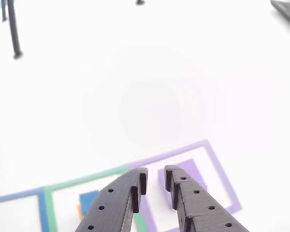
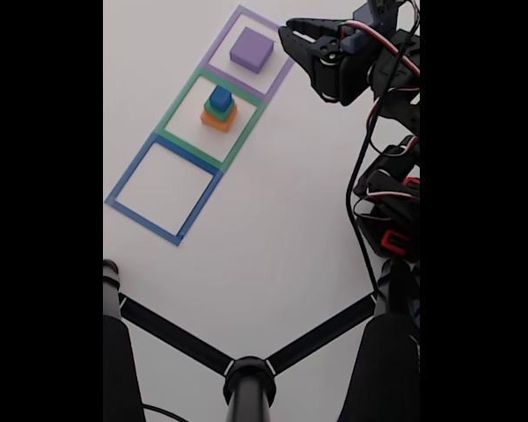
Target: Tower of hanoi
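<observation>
The tower of hanoi is split in two. The flat purple block (image 2: 252, 49) (image 1: 189, 175) lies alone inside the purple taped outline (image 2: 213, 54). In the green taped outline (image 2: 178, 107) the orange block (image 2: 218, 121) carries the green cube (image 2: 218, 110), and the blue cube (image 2: 221, 97) (image 1: 88, 200) sits on top. My gripper (image 2: 289, 31) (image 1: 155, 177) hovers just right of the purple block in the fixed view. It is nearly shut and its dark fingers (image 1: 116, 203) hold nothing. In the other view the left finger hides most of the stack.
A blue taped outline (image 2: 163, 189) with nothing in it lies below the green one. Black stand legs (image 2: 185, 343) meet at a hub at the bottom of the fixed view. The arm's body and cables (image 2: 387, 176) run down the right side. A dark pole (image 1: 13, 29) stands far left.
</observation>
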